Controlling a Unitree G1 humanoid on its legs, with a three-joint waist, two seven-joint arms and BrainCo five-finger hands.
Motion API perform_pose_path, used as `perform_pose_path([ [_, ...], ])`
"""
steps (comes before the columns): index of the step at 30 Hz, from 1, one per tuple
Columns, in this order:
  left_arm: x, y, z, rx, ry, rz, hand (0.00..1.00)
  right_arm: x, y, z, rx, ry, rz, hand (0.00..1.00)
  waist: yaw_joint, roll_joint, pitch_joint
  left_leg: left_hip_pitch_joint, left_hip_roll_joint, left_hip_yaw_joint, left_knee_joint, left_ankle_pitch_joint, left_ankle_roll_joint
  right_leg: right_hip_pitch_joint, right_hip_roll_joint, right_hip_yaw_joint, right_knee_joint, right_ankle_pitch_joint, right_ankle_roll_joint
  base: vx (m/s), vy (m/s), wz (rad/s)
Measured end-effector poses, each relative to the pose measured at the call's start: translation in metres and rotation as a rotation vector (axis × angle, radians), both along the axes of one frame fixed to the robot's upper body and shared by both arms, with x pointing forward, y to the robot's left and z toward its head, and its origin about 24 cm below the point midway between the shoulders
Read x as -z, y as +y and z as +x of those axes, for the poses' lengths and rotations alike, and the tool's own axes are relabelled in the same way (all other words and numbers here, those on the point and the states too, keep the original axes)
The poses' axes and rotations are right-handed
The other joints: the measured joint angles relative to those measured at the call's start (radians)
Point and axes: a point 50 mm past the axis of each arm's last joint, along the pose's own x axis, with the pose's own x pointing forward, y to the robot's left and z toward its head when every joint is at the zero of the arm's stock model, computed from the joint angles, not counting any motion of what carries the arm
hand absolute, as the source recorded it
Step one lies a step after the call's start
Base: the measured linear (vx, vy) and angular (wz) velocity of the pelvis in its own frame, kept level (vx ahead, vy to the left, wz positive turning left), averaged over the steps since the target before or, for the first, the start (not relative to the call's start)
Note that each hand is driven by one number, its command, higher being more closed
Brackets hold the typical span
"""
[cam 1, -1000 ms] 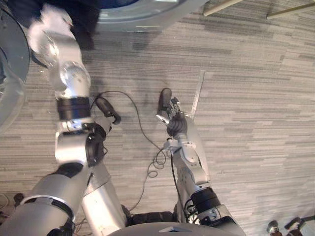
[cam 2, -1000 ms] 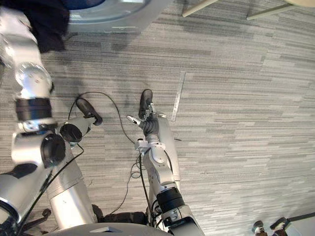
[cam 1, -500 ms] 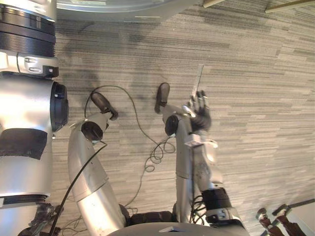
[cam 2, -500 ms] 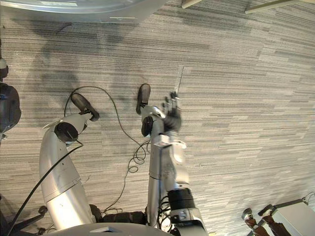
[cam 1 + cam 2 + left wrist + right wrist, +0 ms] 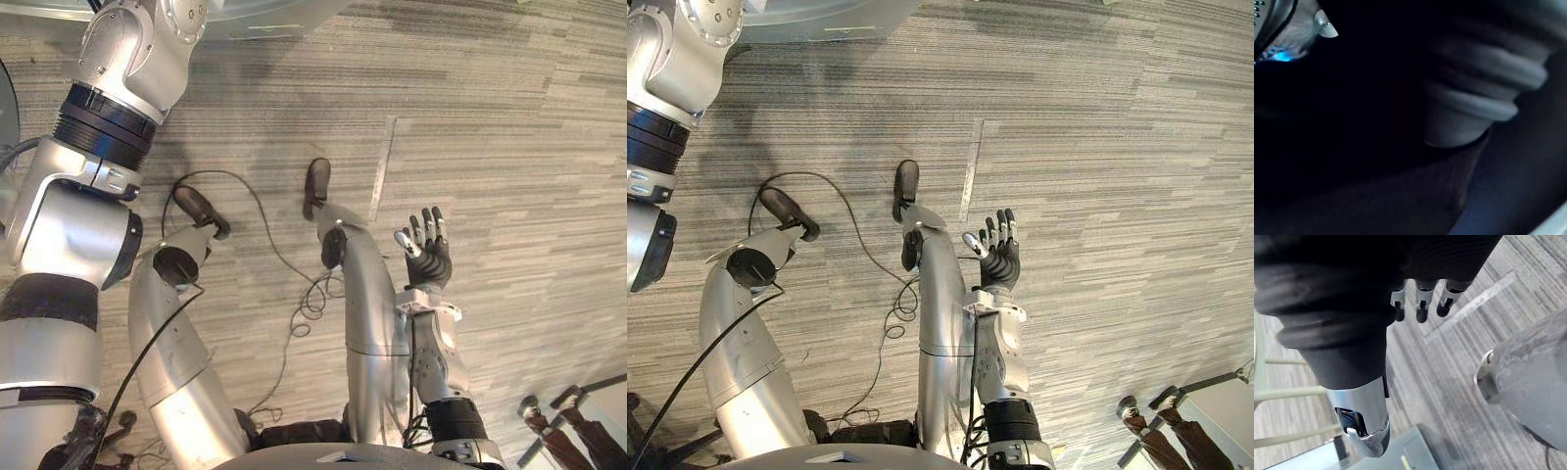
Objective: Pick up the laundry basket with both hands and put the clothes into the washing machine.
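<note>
Floor: grey striped carpet (image 5: 509, 147) runs under the whole scene, seen from above in both eye views.

Washing machine: the silver-grey curved rim of the washing machine (image 5: 823, 18) lies along the far edge of the floor, on my left side. My left arm reaches up towards it and leaves the eye views there.

Left hand: in the left wrist view my left hand (image 5: 1474, 93) shows as its dark ribbed cover in a very dark space, with a small patch of perforated metal and a blue glint in one corner. It is mostly open and still opening, but I cannot tell whether it has hold of anything.

Clothes: dark soft folds lie just beside that cover and may be clothes (image 5: 1400, 196). It is too dark to tell.

Right hand: my right hand (image 5: 428, 259) is raised over bare floor on my right, well apart from the washing machine. Its fingers (image 5: 1420, 303) are straight and spread, the thumb is out to the side, and it has hold of nothing.

Bars: pale bars (image 5: 1283, 394) stand over the floor in the right wrist view.

Strip: a thin pale strip (image 5: 383, 181) lies flat on the carpet, beyond the right hand.
</note>
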Motion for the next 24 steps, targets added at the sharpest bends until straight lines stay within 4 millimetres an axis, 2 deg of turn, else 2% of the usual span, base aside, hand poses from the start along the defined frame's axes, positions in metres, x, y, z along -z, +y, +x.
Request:
perform_pose_path([
  [7,-0.025,0.006,-0.017,-0.088,-0.201,0.083,0.00,0.009,-0.004,-0.009,0.002,0.026,-0.026,0.00,-0.003,0.000,0.000,-0.002,0.000,0.002,-0.010,0.002,-0.002,-0.001,0.002,-0.002,-0.013,0.002,-0.002,-0.03,0.009,-0.01],
  [9,-0.027,0.012,-0.019,-0.130,-0.232,0.138,0.00,0.008,-0.003,-0.009,0.002,0.019,-0.024,0.00,-0.004,0.000,0.000,-0.002,0.000,0.002,-0.010,0.003,-0.002,-0.001,0.002,-0.002,-0.011,0.001,-0.002,0.00,0.000,0.00],
  [12,-0.031,0.034,-0.021,-0.187,-0.219,0.199,0.00,0.012,-0.005,-0.015,-0.004,0.023,-0.020,0.00,-0.003,0.000,0.000,-0.001,0.003,0.003,-0.007,0.003,-0.002,-0.004,0.004,-0.001,-0.005,0.001,-0.002,-0.03,0.004,-0.01],
  [16,-0.018,0.054,-0.012,-0.263,-0.108,0.301,0.00,0.028,-0.011,-0.032,0.014,0.084,-0.002,0.00,-0.001,0.000,0.000,0.002,0.003,0.006,-0.003,0.003,-0.002,-0.006,0.003,0.000,0.002,0.001,-0.002,-0.05,0.005,0.02],
  [19,0.008,0.062,0.001,-0.297,-0.041,0.319,0.00,0.030,-0.011,-0.034,0.012,0.098,-0.002,0.00,0.000,0.001,0.000,0.007,0.003,0.011,-0.003,0.003,-0.002,-0.006,0.001,0.005,0.003,0.002,-0.003,-0.05,0.006,0.00],
  [20,0.013,0.066,0.004,-0.278,-0.031,0.240,0.00,0.029,-0.011,-0.034,0.011,0.093,-0.002,0.00,0.001,0.001,0.000,0.007,0.002,0.013,-0.007,0.003,-0.005,-0.006,0.001,0.005,-0.001,0.002,-0.004,-0.05,0.004,0.00],
  [22,0.011,0.085,0.007,-0.224,-0.036,-0.094,0.00,0.026,-0.010,-0.033,0.014,0.077,-0.002,0.00,0.004,0.000,0.000,0.005,0.002,0.014,-0.013,0.004,-0.013,-0.008,0.001,0.003,-0.004,0.004,-0.006,-0.05,0.003,0.01],
  [24,0.016,0.133,0.015,-0.128,0.065,-0.659,0.00,0.020,-0.008,-0.032,0.015,0.051,0.002,0.00,-0.002,0.000,0.000,0.002,0.001,0.013,-0.023,0.010,-0.017,-0.013,0.002,0.000,-0.005,0.004,-0.009,-0.05,-0.003,0.02],
])
